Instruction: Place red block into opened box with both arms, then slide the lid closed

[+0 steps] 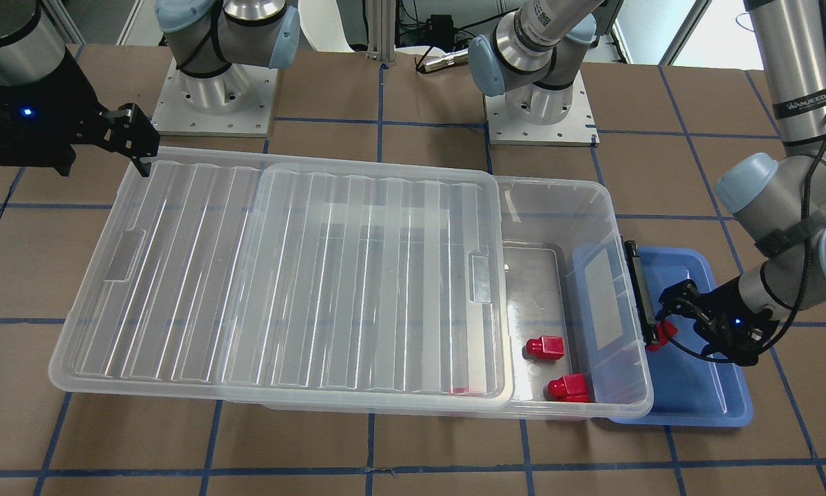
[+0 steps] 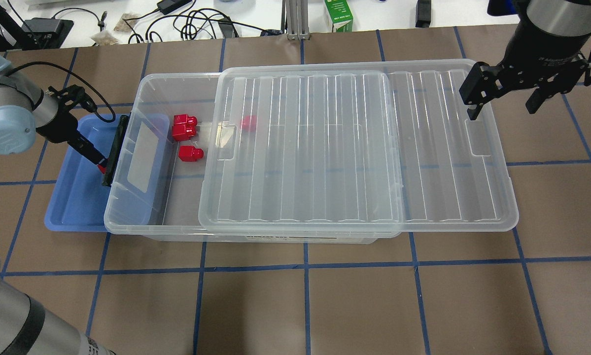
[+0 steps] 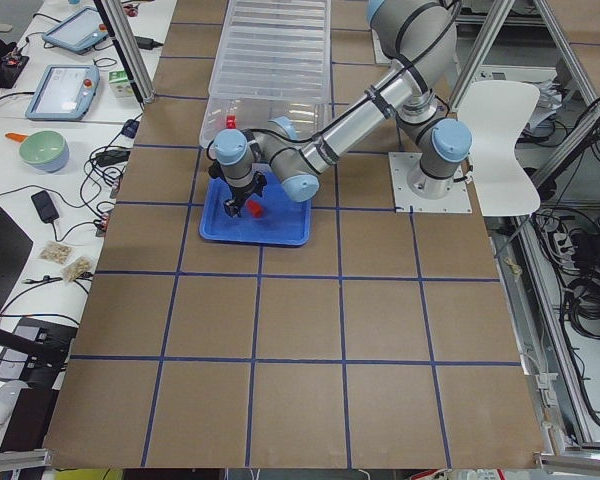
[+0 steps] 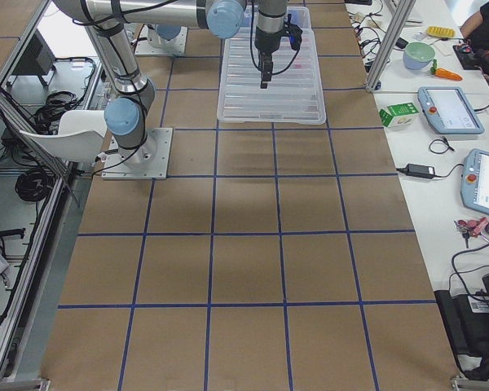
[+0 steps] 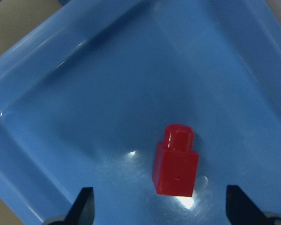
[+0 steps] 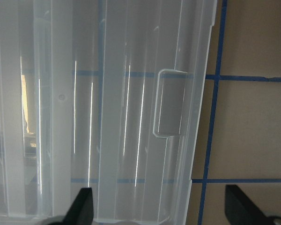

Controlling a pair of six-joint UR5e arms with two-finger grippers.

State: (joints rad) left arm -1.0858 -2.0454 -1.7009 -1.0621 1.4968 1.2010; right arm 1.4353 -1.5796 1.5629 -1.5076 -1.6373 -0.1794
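At left end effector (image 1: pixel 667 313): released, fingers spread either side of red block (image 5: pixel 176 161), no contact. Red block lying in blue tray (image 1: pixel 702 396), just outside latch end of box (image 1: pixel 609 200). At right end effector (image 2: pixel 503 102): released, above overhanging end of lid (image 1: pixel 282 275). Latch end of box uncovered, two more red pieces (image 1: pixel 545 347) inside.

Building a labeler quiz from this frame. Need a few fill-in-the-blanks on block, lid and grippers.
1. Under the left gripper, the red block lies in the ___ tray.
2. The lid overhangs the box on the robot's ___ side.
3. The right gripper hangs over the lid with its fingers ___.
Missing words: blue; right; open.
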